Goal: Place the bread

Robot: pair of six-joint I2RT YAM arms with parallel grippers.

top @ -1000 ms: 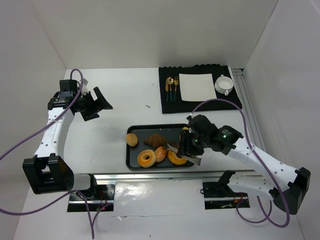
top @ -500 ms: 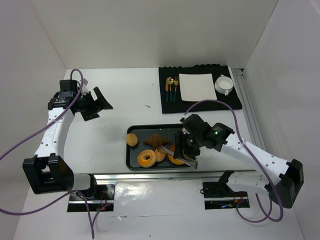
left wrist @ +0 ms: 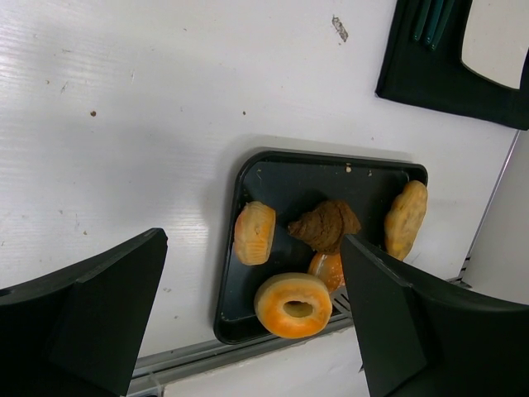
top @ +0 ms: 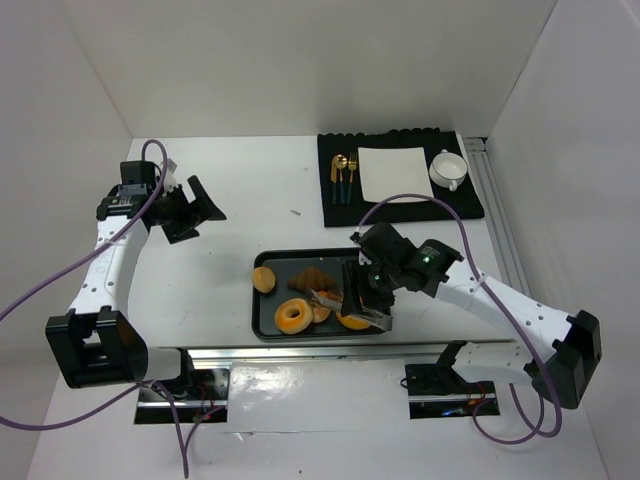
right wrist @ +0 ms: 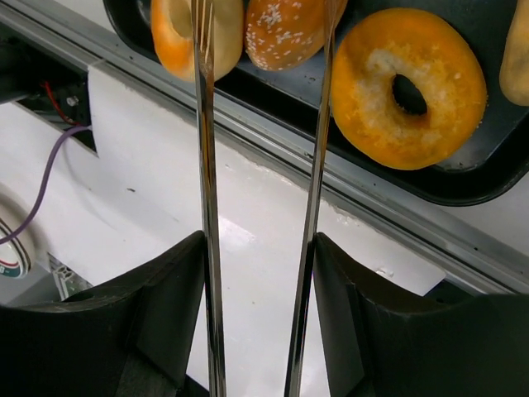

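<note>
The bread [right wrist: 285, 29] is a small glossy seeded roll, orange-brown, lying in the black tray [top: 300, 262] between two bagels; it also shows in the top view [top: 322, 308] and the left wrist view [left wrist: 326, 269]. My right gripper [top: 362, 295] [right wrist: 258, 248] holds a pair of metal tongs [right wrist: 202, 165], whose two blades stand apart. One blade crosses the left bagel [right wrist: 178, 33], the other the bread's right side. I cannot tell if they touch it. My left gripper [top: 195, 210] [left wrist: 252, 240] hangs open and empty above the table's left.
The tray also holds a ring bagel [top: 293, 317], a second bagel [right wrist: 409, 87], a brown croissant [top: 312, 280], a tan bun [top: 264, 279] and a pale loaf [left wrist: 405, 219]. A black mat [top: 400, 215] at the back right carries cutlery, a white napkin and a cup [top: 448, 168].
My right arm has moved slightly left over the tray with the tongs. The tong blades have spread a little. The left arm has not moved.
</note>
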